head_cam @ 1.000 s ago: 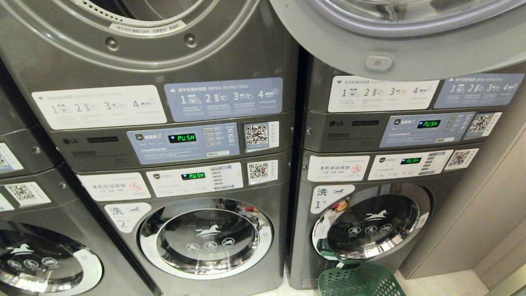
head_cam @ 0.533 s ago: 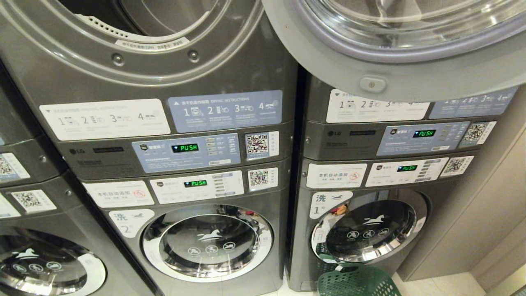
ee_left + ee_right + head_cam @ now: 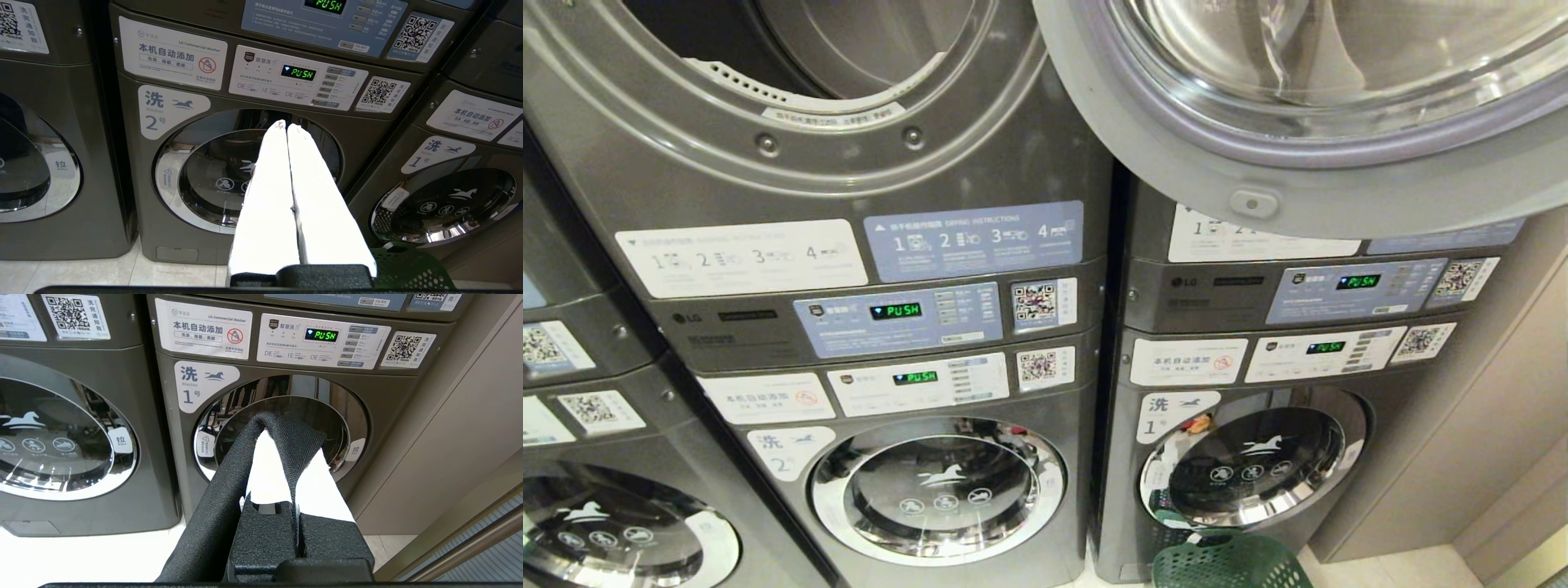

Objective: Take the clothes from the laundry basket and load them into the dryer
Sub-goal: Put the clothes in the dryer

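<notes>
The dryer (image 3: 833,49) is the upper machine on the left stack, and its round mouth stands open. Its glass door (image 3: 1307,122) is swung out to the right, over the neighbouring stack. The green laundry basket (image 3: 1229,567) stands on the floor before washer 1, and its rim (image 3: 412,269) also shows in the left wrist view. My right gripper (image 3: 291,449) is shut on a black cloth (image 3: 220,498), which drapes over its white fingertips and hangs down. It points at washer 1. My left gripper (image 3: 287,125) is shut and empty, pointing at washer 2. Neither arm shows in the head view.
Washer 2 (image 3: 939,490) and washer 1 (image 3: 1254,465) sit below with their doors closed. A third stack (image 3: 572,457) stands at the far left. A beige wall panel (image 3: 1486,425) closes off the right side. Pale tiled floor (image 3: 81,555) lies in front of the machines.
The whole head view has slid downward: the camera has risen. More of the open dryer mouth and its door shows now, and less of the basket.
</notes>
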Available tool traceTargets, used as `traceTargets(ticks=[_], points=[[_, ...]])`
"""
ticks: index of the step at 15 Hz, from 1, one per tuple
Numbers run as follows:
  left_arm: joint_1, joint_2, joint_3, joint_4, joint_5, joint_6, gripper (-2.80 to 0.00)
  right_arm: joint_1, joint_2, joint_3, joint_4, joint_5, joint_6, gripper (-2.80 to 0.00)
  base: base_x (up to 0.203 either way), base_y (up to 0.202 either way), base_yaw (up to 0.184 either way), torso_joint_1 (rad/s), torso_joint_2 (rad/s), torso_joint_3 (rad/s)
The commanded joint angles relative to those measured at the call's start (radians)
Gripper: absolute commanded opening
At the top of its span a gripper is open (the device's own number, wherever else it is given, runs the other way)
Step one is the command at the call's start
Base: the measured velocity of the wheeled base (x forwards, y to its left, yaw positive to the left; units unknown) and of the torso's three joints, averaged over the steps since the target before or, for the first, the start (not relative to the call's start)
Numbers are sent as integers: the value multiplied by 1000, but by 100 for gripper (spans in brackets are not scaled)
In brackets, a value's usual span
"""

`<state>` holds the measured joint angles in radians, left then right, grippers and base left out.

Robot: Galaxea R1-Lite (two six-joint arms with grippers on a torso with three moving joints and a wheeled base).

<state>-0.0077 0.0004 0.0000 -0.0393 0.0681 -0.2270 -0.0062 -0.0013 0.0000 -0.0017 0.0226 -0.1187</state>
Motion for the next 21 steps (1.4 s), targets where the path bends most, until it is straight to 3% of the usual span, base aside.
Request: traceTargets(ticks=[1,21], points=[[0,0,30,-1,1,-2,-280,0,1,6,0,0,-1,-280,0,0,0,97,-205,-102],[-2,0,29,1,-1,2,-280,0,1,1,3,-1,-2,-280,0,0,0,78,-152,-80]])
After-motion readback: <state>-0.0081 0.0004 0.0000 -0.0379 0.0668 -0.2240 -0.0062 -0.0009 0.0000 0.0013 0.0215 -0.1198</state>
